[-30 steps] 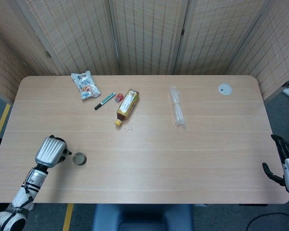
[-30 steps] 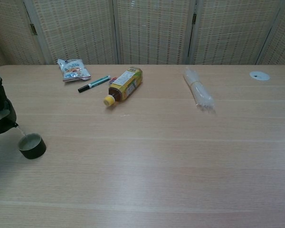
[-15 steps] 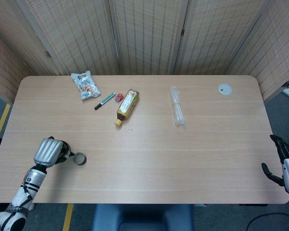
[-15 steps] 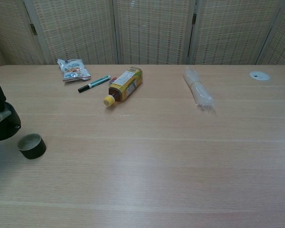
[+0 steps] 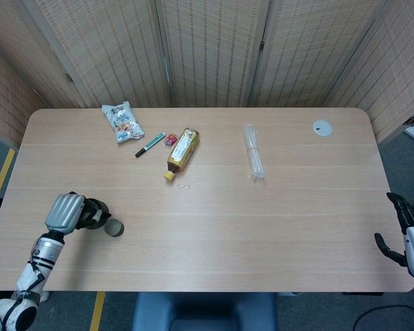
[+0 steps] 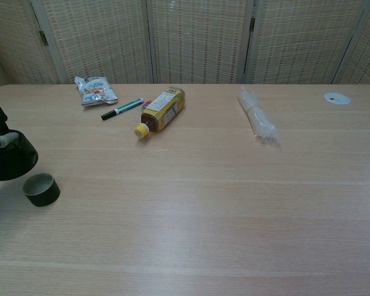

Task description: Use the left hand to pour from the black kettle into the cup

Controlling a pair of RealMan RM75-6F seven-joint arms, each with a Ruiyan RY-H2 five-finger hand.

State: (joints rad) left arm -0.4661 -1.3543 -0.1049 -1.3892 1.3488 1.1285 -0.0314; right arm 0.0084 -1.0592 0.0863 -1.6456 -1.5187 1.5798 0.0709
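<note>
The black kettle (image 5: pixel 95 214) is close to upright, just left of the small dark cup (image 5: pixel 115 227) near the table's front left corner. My left hand (image 5: pixel 64 212) grips the kettle from its left side. In the chest view the kettle (image 6: pixel 11 162) sits at the left edge, its body level, with the cup (image 6: pixel 40 189) right beside it and holding pale liquid. No stream runs from the spout. I cannot tell whether the kettle's base touches the table. My right hand (image 5: pixel 406 233) hangs off the table's right front corner, fingers apart, holding nothing.
At the back left lie a snack bag (image 5: pixel 122 122), a green marker (image 5: pixel 150 145) and a yellow bottle (image 5: pixel 182 153) on its side. A clear wrapped bundle (image 5: pixel 253 152) lies further right, and a white disc (image 5: pixel 322 127) near the back right corner.
The kettle has tipped back from pouring to nearly upright, and the stream into the cup has stopped. My left hand has drawn slightly left. The right hand is unchanged.
</note>
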